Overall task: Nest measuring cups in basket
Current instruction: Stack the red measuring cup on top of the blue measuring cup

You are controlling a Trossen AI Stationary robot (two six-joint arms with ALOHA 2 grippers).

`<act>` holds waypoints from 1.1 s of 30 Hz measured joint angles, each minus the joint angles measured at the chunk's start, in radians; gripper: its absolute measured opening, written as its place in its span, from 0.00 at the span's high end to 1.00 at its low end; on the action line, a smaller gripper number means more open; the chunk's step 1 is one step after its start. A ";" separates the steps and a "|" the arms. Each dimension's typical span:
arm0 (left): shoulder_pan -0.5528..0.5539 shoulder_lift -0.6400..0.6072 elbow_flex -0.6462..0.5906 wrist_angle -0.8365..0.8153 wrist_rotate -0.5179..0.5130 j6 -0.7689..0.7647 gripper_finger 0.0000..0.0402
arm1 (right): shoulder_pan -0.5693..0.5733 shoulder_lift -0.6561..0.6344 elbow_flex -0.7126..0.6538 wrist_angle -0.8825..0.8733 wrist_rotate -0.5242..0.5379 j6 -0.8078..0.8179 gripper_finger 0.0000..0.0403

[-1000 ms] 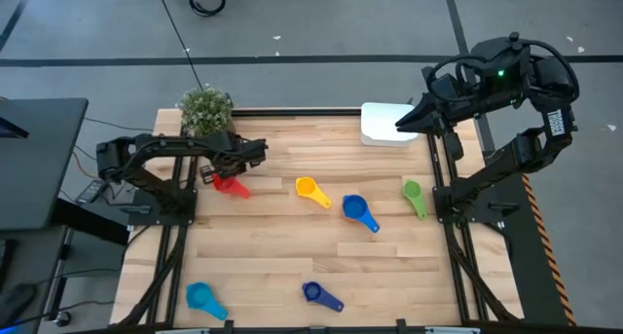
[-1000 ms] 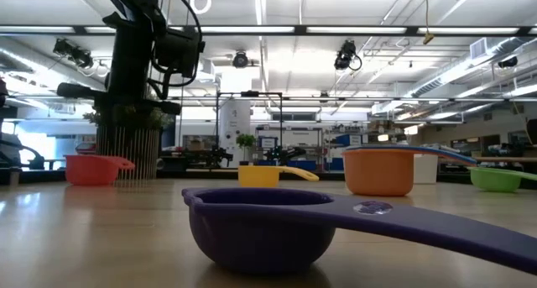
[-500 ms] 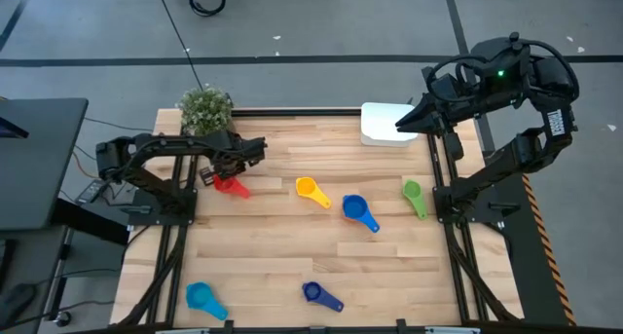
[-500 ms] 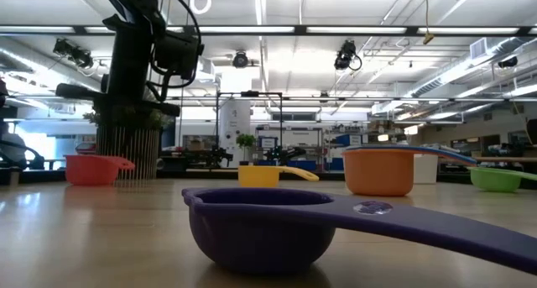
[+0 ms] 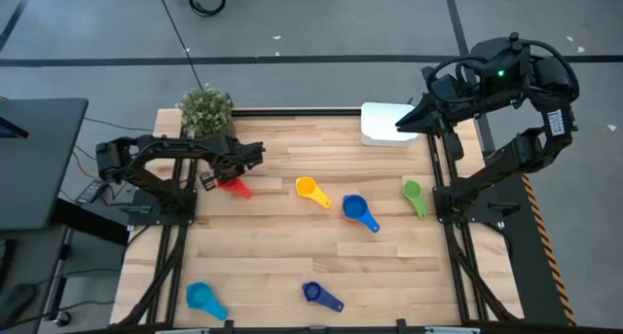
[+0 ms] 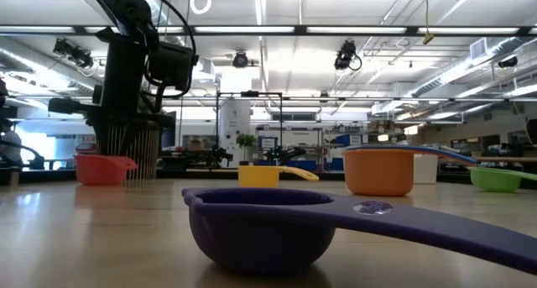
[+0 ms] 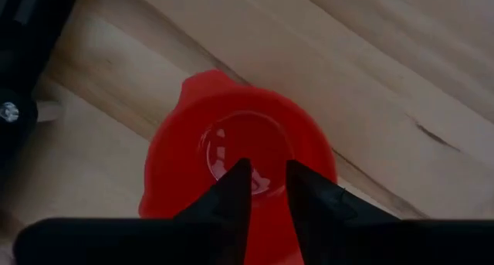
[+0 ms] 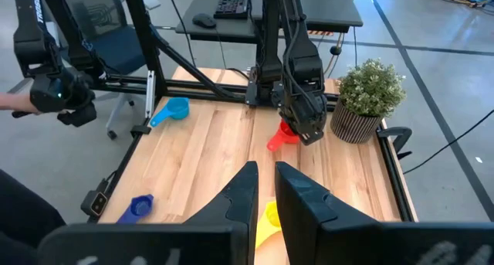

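- The left gripper [image 7: 266, 189] sits just above the red cup [image 7: 231, 161]; its two dark fingers [image 7: 231, 189] stand a narrow gap apart over the bowl, and whether they grip the rim I cannot tell.
- In the high view that left gripper [image 5: 216, 175] is at the table's far left, over the red cup [image 5: 234, 186], just in front of the potted plant [image 5: 205, 108].
- The right gripper [image 8: 264, 189] has its fingers close together with nothing between them; in the high view it hangs over the white basket [image 5: 387, 124] at the far right corner of the table [image 5: 282, 256].
- No brand, label or writing can be read on the cups or the basket.
- Other cups lie apart on the wood: yellow cup [image 5: 310, 189] mid-table, blue cup [image 5: 357, 212] just right of it, green cup [image 5: 415, 196] near the right edge, light blue cup [image 5: 202, 298] at the near left, dark blue cup [image 5: 317, 294] at the near middle.
- The low view shows an orange cup [image 6: 379, 170] standing upright right of the yellow one.
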 joint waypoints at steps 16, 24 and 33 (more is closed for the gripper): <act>-0.042 -0.059 0.168 -0.259 0.050 0.764 0.78 | 0.000 0.000 0.000 0.000 0.000 0.000 0.87; -0.090 -0.058 0.106 -0.277 0.091 0.988 0.78 | 0.000 0.000 0.000 0.009 0.000 0.000 0.87; -0.125 -0.058 0.095 -0.236 0.056 1.082 0.78 | 0.000 0.000 0.000 0.055 0.000 0.000 0.87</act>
